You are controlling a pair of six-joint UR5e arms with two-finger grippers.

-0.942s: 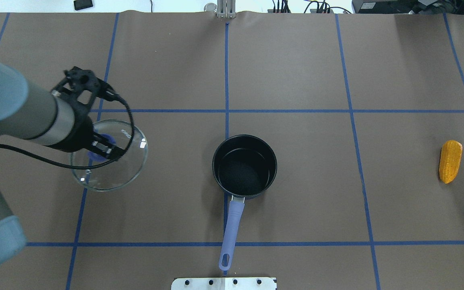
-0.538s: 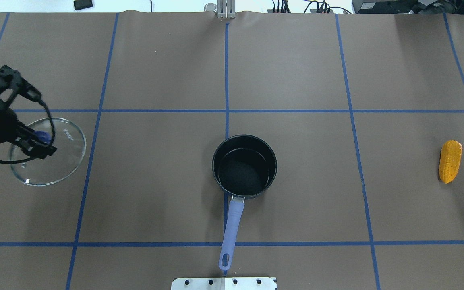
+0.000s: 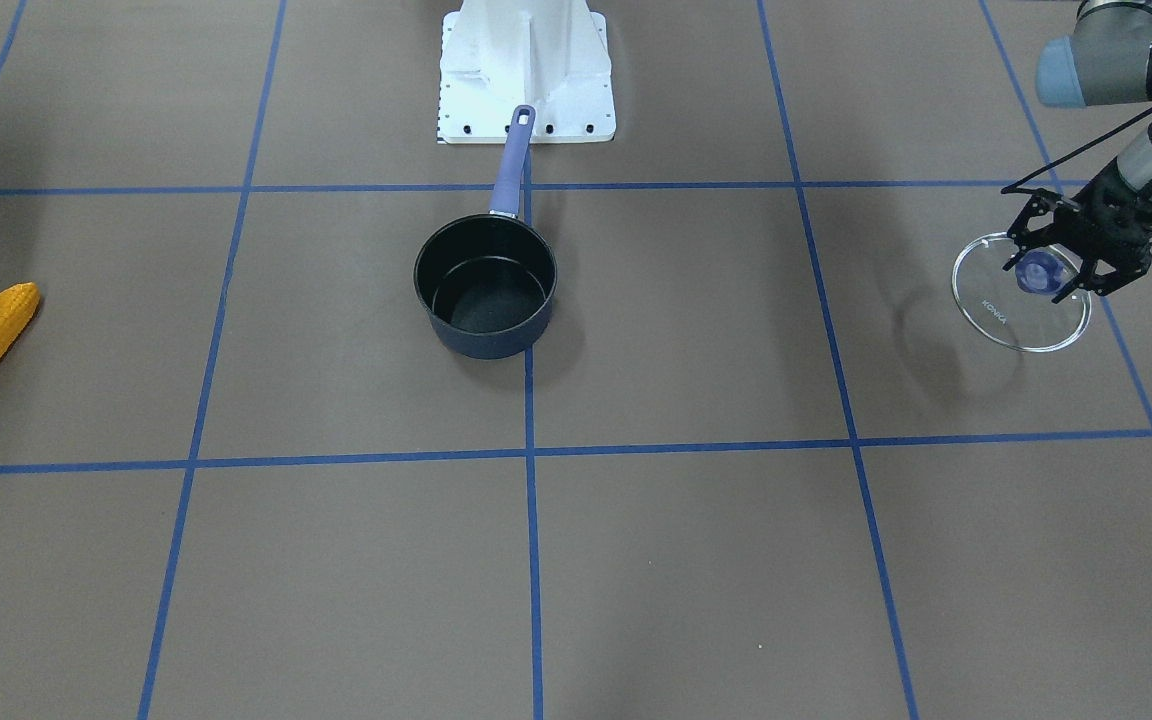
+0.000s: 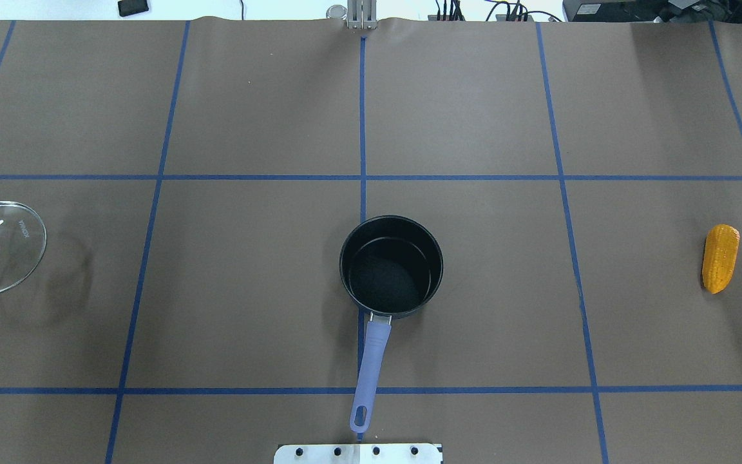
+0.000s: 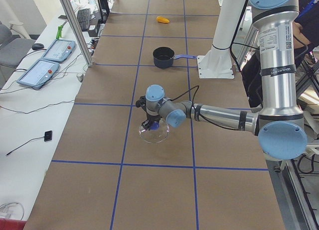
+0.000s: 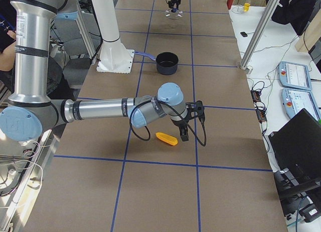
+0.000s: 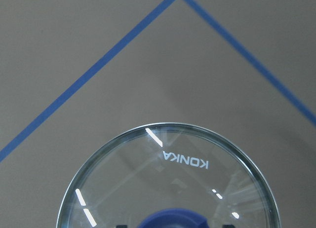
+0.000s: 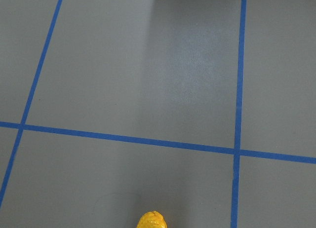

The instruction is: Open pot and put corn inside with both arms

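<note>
The dark navy pot (image 4: 390, 265) stands open and empty at the table's middle, its purple handle (image 4: 370, 367) pointing toward the robot base. It also shows in the front view (image 3: 484, 285). My left gripper (image 3: 1041, 270) is shut on the blue knob of the glass KONKA lid (image 3: 1011, 320) and holds it just above the table at the far left (image 4: 13, 258). The orange-yellow corn (image 4: 720, 258) lies at the far right. My right gripper (image 6: 183, 131) hangs close over the corn (image 6: 166, 139); it is open. The corn's tip (image 8: 151, 220) shows in the right wrist view.
The white robot base plate (image 4: 358, 453) sits just behind the pot handle. Blue tape lines grid the brown table. A metal post (image 4: 361, 16) stands at the far edge. Operator consoles (image 5: 40, 73) lie on a side bench.
My left gripper has carried the lid further left, to the edge of the overhead view. The pot and the corn have not moved.
</note>
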